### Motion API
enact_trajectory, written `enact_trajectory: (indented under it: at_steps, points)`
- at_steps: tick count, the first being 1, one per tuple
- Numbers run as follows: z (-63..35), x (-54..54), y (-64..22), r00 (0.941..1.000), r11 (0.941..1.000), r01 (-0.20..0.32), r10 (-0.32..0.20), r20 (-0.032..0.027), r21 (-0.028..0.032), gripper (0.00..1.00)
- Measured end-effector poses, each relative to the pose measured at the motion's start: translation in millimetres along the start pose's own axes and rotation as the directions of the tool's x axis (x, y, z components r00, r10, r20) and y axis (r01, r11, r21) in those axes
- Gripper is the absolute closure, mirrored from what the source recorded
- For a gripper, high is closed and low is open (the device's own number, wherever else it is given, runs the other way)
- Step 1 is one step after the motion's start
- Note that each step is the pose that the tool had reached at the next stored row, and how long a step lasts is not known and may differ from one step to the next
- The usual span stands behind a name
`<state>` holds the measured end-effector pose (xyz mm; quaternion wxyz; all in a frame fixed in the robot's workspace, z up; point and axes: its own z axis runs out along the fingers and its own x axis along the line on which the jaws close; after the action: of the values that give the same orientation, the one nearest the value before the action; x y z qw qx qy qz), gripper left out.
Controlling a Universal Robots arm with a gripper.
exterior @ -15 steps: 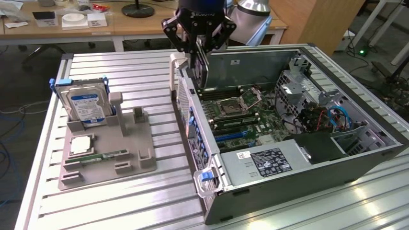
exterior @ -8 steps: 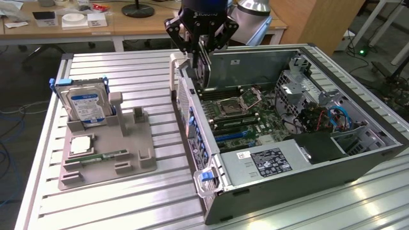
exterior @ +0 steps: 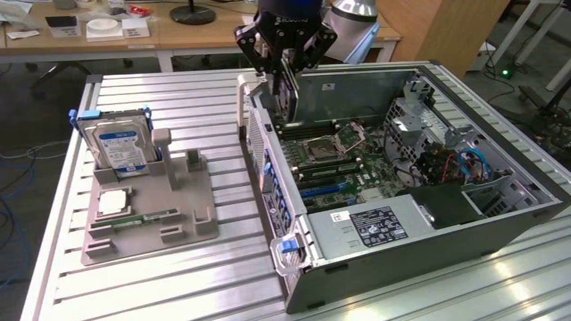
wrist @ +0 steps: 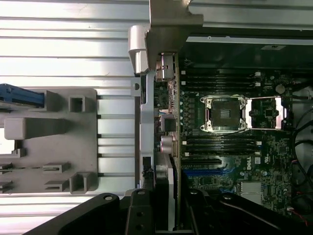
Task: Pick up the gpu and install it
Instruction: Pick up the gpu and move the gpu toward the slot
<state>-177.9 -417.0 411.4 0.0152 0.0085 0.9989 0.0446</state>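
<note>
Overhead, the black multi-link gripper (exterior: 287,65) hung above the open computer case, its jaws drawn partway together and clamped on the upper edge of the gpu (exterior: 287,100), one finger on each face. The wrist view showed the gripper (wrist: 168,208) in the same hold, with dark fingers (wrist: 139,210) on either side of the gpu (wrist: 171,183), seen there edge-on as a thin pale strip.

The gpu was a thin, flat, dark rectangular circuit card. It was held upright and hung clear above the green motherboard (exterior: 344,170), close to the case's perforated rear wall (exterior: 259,144), and was not seated in any slot. A pale silvery metal piece (exterior: 251,90) stood just beside the card on the rear-wall side. Whether it belonged to the card or to the case could not be told.

Counted, there was one gripper, one gpu and one dark grey tower case (exterior: 402,271) lying on its side with the panel off. Inside it was one motherboard with one open processor socket (exterior: 319,148). On the ribbed aluminium table (exterior: 178,287) lay one grey moulded parts holder (exterior: 192,231). The holder carried one silver hard drive with a blue-and-white label (exterior: 120,147), one square silver processor chip (exterior: 114,200) and one narrow green memory stick (exterior: 143,218).
</note>
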Motion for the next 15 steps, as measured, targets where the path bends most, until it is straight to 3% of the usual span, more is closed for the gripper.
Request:
enact_trajectory:
  at_steps: [15]
  points:
    - [0.3,-9.5,0.1,1.0,1.0,0.0,0.0,0.0001,-0.0003,0.72]
